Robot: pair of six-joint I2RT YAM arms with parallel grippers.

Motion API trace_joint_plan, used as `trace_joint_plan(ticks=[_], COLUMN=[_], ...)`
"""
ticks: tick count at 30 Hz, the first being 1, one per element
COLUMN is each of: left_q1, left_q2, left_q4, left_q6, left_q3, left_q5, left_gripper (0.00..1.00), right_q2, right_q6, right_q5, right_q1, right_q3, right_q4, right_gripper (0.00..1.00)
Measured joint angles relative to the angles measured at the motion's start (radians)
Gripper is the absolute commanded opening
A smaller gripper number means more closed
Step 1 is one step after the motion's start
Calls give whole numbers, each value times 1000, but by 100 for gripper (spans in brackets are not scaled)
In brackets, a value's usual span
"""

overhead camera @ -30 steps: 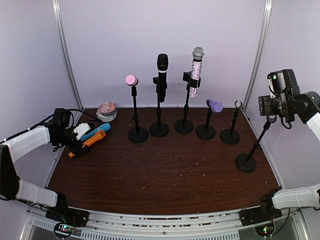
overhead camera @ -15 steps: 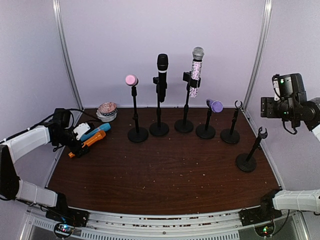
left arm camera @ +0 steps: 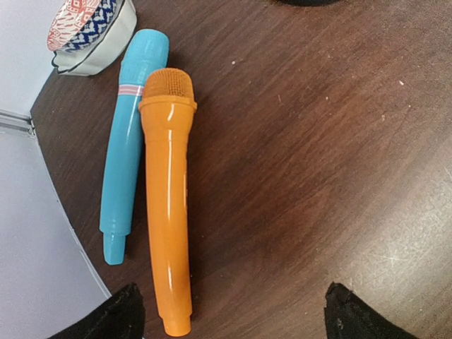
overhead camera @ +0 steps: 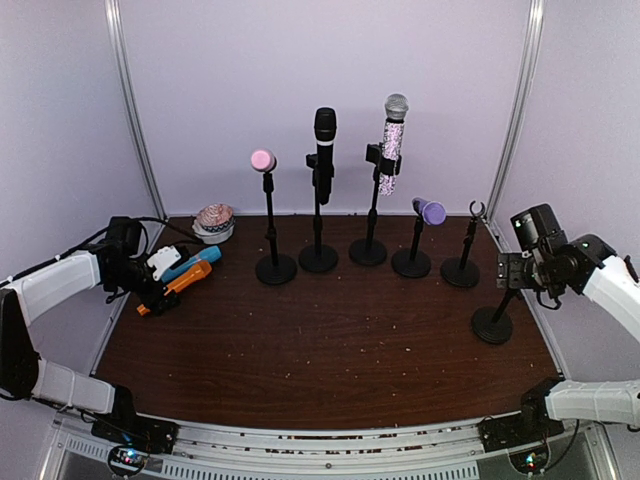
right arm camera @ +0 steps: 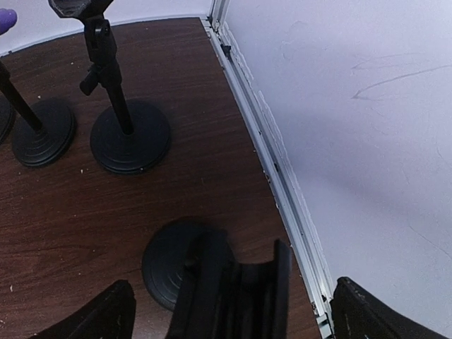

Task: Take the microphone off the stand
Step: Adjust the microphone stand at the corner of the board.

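Several microphones sit on black stands along the back: a pink-headed one, a black one, a glittery one and a purple-headed one. The near right stand is empty. My right gripper hangs over its top and stands open. In the right wrist view its bare clip lies between the wide jaws of my right gripper. An orange microphone and a blue microphone lie flat on the table at the left. My left gripper is open just beside them, holding nothing.
Another empty stand stands right of the purple microphone. A patterned bowl sits upside down at the back left. The metal frame rail and the wall run close along the right of the near stand.
My right gripper has come down and leftward from high at the right onto the top of the near right stand, and its jaws have widened. The left arm has stayed still.
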State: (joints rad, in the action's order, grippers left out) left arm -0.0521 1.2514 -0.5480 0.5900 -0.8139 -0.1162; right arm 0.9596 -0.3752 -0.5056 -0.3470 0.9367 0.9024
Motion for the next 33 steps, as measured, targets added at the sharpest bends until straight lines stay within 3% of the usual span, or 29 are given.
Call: trace_joint_plan(ticks=[11,15,18,27,33], left_q1=[0,0,0,0,0], left_q2=[0,3,13,19,34], left_q4=[0,0,0,0,-3], left_q6=[1,1,1,2,2], left_q3=[0,0,0,0,-13], left_q5=[0,0,-1,-1,0], left_gripper=[91,90,90,90,89], right_q2=[82,97,101,123,61], right_q6=[-12,5,10,34,117], right_q5=[-39,-67,-87,-116,-94], right_q1=[16,17,18,20,21], right_q3=[-75,-88,-102,-143,-193], right_q4=[-171,-223,-264,-402,-475], right_gripper=[66,48,39,19,15])
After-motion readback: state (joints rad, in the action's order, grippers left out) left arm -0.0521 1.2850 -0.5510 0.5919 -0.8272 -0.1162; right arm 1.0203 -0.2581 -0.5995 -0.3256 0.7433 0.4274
